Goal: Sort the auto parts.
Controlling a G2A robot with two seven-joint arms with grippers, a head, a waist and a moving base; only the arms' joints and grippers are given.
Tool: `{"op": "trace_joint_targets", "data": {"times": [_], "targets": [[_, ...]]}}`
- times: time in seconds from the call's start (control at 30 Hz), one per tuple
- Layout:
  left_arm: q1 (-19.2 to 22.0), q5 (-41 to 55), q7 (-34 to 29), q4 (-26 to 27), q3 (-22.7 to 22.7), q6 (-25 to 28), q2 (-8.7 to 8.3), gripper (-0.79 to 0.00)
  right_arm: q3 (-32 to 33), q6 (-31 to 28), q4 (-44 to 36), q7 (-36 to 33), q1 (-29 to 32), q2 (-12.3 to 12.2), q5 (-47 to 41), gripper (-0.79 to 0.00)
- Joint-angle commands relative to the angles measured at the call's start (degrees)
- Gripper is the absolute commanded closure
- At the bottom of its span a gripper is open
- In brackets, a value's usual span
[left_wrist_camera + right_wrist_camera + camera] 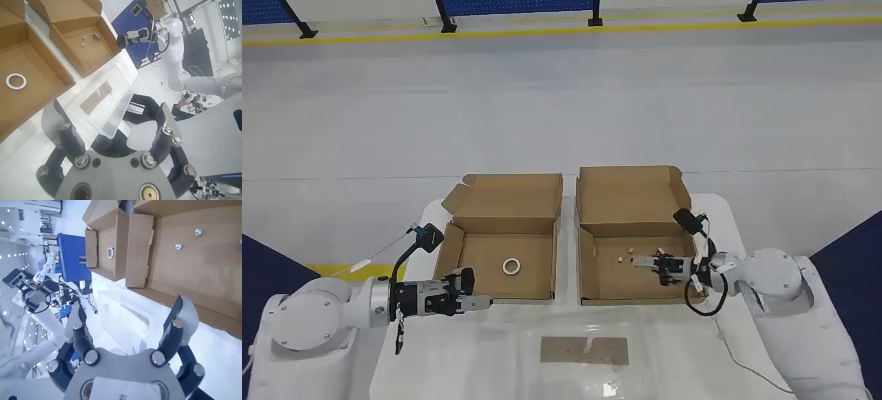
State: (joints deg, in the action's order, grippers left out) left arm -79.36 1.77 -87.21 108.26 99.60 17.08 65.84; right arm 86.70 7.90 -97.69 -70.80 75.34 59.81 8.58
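Note:
Two open cardboard boxes stand side by side. The left box (474, 262) holds a white ring (511, 266), also visible as the ring (15, 81) and the ring (110, 252). The right box (602, 282) holds small metal bolts (620, 256), seen as bolts (82, 44) and bolts (178, 246), plus a metal clip (96, 36). My left gripper (478, 300) (109, 108) hangs open and empty by the left box's front corner. My right gripper (652, 265) (128, 304) is open and empty over the right box's front right part.
A clear plastic tray (587, 372) (121, 75) with a brown patch (584, 350) and small white bits lies on the white table in front of the boxes. Both box lids stand open at the back. Bare floor stretches beyond the table.

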Motion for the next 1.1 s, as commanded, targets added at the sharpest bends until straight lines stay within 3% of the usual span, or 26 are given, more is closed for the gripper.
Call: {"op": "trace_joint_targets", "data": {"times": [0.0,0.4,1.07], "targets": [[0.0,0.0,0.0,0.0,0.0,0.0,0.0,-0.785,1.88,-3.16,0.97,-2.09,0.64,-0.28,-3.39,-0.785],[0.0,0.0,0.0,0.0,0.0,0.0,0.0,-0.785,6.48,-15.94,6.62,-13.78,2.16,-1.73,-16.69,-0.785],[0.0,0.0,0.0,0.0,0.0,0.0,0.0,-0.785,6.61,-15.89,7.02,-13.58,2.11,-1.81,-16.46,-0.785]]}}
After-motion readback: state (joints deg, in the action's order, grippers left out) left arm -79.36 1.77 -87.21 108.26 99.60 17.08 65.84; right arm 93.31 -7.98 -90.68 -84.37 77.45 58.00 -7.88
